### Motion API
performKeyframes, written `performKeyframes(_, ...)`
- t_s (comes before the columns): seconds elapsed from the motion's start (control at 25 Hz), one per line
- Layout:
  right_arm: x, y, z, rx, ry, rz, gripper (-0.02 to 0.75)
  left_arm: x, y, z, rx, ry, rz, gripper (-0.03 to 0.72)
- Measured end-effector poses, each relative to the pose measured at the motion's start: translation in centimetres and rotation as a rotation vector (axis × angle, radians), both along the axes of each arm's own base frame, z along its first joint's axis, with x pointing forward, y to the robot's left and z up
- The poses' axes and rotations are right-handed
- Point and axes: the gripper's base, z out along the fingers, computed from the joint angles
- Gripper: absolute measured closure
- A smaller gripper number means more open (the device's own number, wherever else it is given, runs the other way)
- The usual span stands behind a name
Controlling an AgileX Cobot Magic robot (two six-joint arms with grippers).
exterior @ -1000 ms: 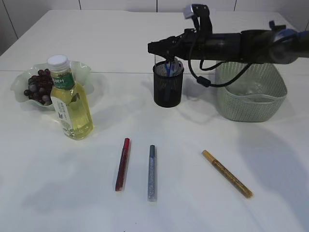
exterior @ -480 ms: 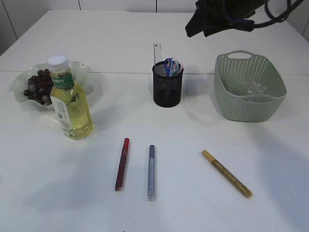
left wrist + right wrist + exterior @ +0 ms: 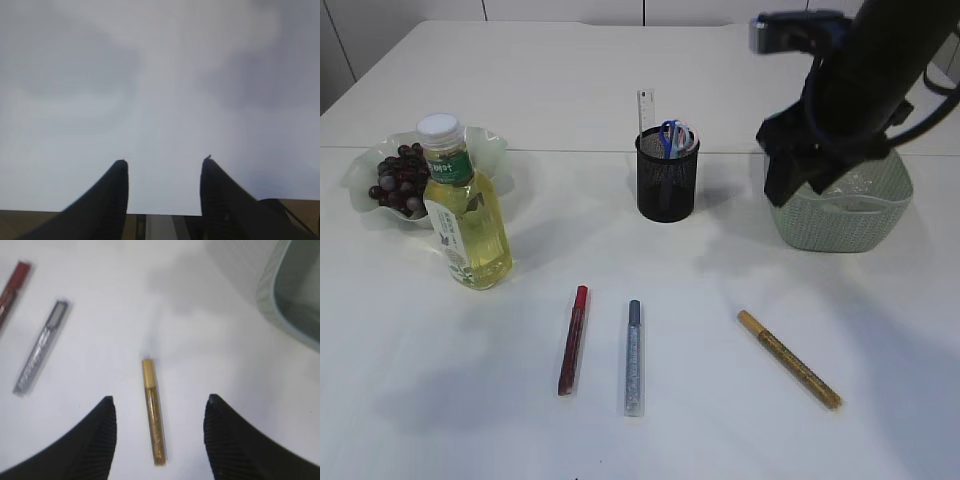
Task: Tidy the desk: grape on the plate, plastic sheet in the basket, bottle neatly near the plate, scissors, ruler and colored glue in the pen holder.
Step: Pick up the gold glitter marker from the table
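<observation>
Dark grapes [image 3: 396, 180] lie on the pale green plate [image 3: 360, 160] at far left, and the yellow bottle [image 3: 468, 215] stands upright beside it. The black mesh pen holder [image 3: 668, 185] holds the blue scissors [image 3: 672, 137] and the ruler [image 3: 645, 108]. Red [image 3: 573, 338], silver [image 3: 634, 356] and gold [image 3: 789, 358] glue pens lie on the table. My right gripper [image 3: 782, 188] hangs in front of the basket [image 3: 850, 215]. In the right wrist view it [image 3: 160, 397] is open and empty above the gold glue pen [image 3: 152, 410]. My left gripper [image 3: 164, 160] is open and empty over bare table.
The right arm covers much of the basket's inside, so the plastic sheet is partly hidden. The right wrist view also shows the silver pen [image 3: 40, 355], the red pen [image 3: 12, 287] and the basket's rim [image 3: 280, 295]. The white table stretches far behind the pen holder.
My right arm left the pen holder, swung up and to the right, then came down in front of the basket, above the gold glue pen. The objects have not moved.
</observation>
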Motion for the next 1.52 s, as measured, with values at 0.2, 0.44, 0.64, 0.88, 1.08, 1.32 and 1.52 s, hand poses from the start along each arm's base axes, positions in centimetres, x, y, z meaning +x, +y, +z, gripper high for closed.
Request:
performKeyframes(0.2, -2.5, 2.0, -3.9, -0.073, 0.119, 0.071, 0.295, 0.0, 0.0, 0.0, 0.006, -0.003, -0.024, 0.345)
performKeyframes(0.44, -4.3, 3.1, -6.9, -0.098, 0.167, 0.109, 0.297, 0.1, -0.8, 0.2, 0.012, -0.013, -0.077, 0.288)
performKeyframes(0.64, -4.4, 2.7, -8.1, -0.122, 0.141, 0.09, 0.297, 0.0, -2.3, 0.2, 0.008, -0.02, -0.144, 0.265)
performKeyframes(0.88, -3.8, 2.3, -8.3, -0.167, 0.065, 0.07, 0.298, 0.0, -2.4, 0.2, 0.006, -0.019, -0.144, 0.263)
performKeyframes(1.08, -3.3, 2.5, -10.1, -0.177, 0.094, 0.07, 0.298, 0.0, -2.4, 0.2, 0.006, -0.019, -0.144, 0.263)
performKeyframes(1.32, -2.8, 2.7, -12.4, -0.19, 0.13, 0.072, 0.299, 0.0, -2.5, 0.2, -0.002, -0.019, -0.141, 0.263)
performKeyframes(1.52, -2.5, 2.8, -13.8, -0.198, 0.153, 0.072, 0.299, 0.0, -2.5, 0.2, -0.007, -0.019, -0.139, 0.263)
